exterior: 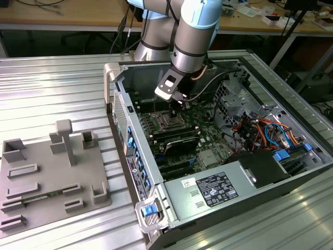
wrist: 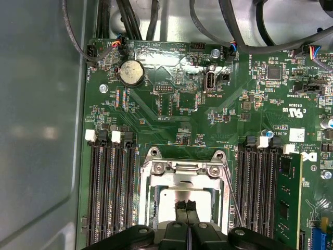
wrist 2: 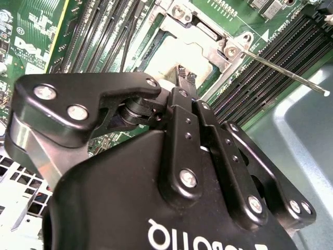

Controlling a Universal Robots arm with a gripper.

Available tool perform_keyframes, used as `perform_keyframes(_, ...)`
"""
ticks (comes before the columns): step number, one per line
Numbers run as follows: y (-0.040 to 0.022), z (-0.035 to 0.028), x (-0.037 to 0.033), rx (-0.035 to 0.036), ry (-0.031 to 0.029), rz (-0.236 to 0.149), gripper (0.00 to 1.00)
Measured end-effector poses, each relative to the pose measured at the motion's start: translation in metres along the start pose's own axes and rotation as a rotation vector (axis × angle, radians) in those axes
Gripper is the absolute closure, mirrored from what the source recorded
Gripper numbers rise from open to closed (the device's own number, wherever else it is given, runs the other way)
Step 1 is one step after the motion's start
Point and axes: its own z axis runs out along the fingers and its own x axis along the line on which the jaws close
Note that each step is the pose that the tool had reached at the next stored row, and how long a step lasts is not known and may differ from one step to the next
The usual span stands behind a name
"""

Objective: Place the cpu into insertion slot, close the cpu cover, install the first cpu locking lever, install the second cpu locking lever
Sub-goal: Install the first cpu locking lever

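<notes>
Exterior view: the arm is reaching into the open computer case [exterior: 132, 172], with the gripper [exterior: 176, 108] hanging just above the insertion slot [exterior: 165, 123]. Second wrist view: the fingers are sitting together, gripping nothing, tips over the cpu [wrist 2: 164, 60]. One locking lever [wrist 2: 281, 69] is sticking out free. First wrist view: the cpu is lying seated and the cpu cover [wrist: 182, 167] is apparently lying down over it. The levers are seemingly still awaiting installation.

1. A robotics lab or workshop: a robot arm [exterior: 190, 31] stands over an opened computer case [exterior: 260, 205] on a ribbed aluminium table [exterior: 52, 88].
2. Lower left of the exterior view: a grey fixture tray [exterior: 31, 192].
3. Along the top edge: cluttered wooden workbenches [exterior: 62, 15].
</notes>
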Motion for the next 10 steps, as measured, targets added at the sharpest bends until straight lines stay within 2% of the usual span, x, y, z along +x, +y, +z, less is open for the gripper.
perform_keyframes(3,0.0000,-0.0004,0.0000,-0.0002,0.0002,-0.001,0.89)
perform_keyframes(8,0.0002,-0.0056,-0.0002,-0.0004,0.0004,-0.005,0.89)
perform_keyframes(10,0.0002,-0.0057,-0.0002,-0.0015,0.0010,-0.045,0.89)
